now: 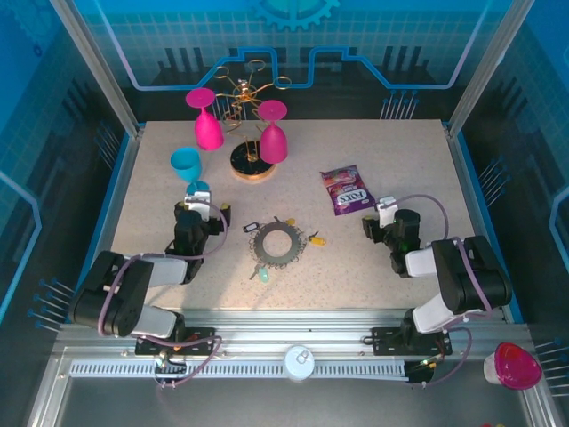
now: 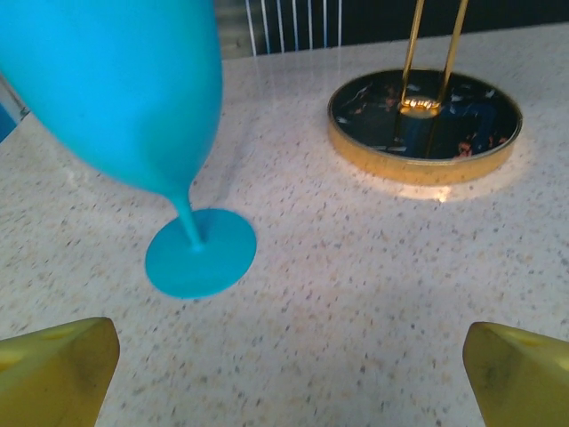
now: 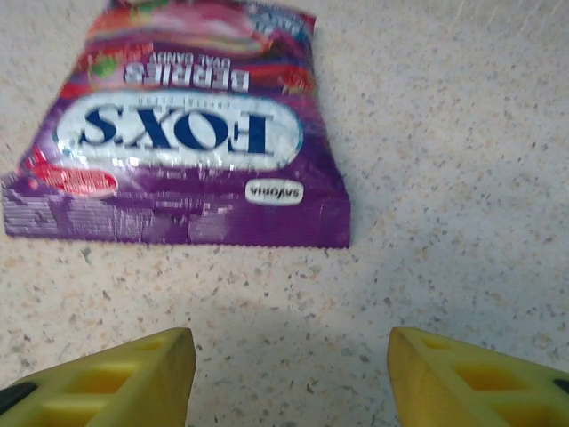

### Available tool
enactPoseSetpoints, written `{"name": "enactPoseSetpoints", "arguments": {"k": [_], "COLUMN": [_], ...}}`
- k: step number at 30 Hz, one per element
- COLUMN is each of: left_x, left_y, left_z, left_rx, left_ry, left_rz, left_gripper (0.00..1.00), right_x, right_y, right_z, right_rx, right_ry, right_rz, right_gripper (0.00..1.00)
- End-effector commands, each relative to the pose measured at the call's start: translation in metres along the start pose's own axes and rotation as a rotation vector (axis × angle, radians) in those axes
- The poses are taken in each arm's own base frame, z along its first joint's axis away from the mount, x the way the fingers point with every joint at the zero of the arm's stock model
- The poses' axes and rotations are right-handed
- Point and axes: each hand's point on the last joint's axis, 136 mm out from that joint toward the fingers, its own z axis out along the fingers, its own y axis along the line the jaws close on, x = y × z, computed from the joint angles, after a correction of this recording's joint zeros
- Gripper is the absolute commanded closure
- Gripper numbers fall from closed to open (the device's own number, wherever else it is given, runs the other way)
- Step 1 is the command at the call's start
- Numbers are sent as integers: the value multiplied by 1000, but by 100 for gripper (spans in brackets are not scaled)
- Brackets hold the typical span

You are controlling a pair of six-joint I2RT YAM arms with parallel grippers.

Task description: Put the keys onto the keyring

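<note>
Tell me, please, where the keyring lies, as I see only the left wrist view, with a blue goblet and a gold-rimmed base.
Observer: The keyring lies flat at the middle of the table.
Operator: Thanks; what lies around it?
Observer: A black-tagged key, a yellow-tagged key and a pale green-tagged key lie at its rim; whether hooked on, I cannot tell.
Operator: What faces the right gripper?
Observer: Open, it points at a purple candy bag.

Overhead view, two low wrist close-ups
</note>
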Motion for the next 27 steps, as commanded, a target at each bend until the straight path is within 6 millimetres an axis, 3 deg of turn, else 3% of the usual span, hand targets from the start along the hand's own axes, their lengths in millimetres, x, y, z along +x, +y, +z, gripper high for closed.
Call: {"name": "enactPoseSetpoints", "arguments": {"k": [1, 4, 7, 21, 23, 24, 27], "left_x": [-12, -7, -6, -2, -3, -3, -3], "left_y": [12, 18, 38, 35, 35, 35, 34], "left_z": [2, 6, 18, 30, 30, 30, 29], "left_rx": [12, 6, -114, -40, -37, -37, -32], "left_ry": [-118, -122, -63, 15, 15, 13, 8], "left_rz": [-51, -79, -116, -151, -153, -152, -147], "left_gripper": [1, 1, 1, 1, 1, 1, 1], "right_x": [-56, -55, -54, -54, -54, -54, -53], "right_y": [-3, -2, -10, -18, -17, -17, -17], "right_z": [-6, -2, 6, 7, 7, 7, 7], "right_rx": [-36, -68, -39, -6, -7, -7, -1], "right_ry": [-229, -203, -147, -147, -146, -146, -143], "right_rz": [24, 34, 67, 87, 86, 85, 82], "right_gripper": [39, 37, 36, 28, 23, 5, 0]}}
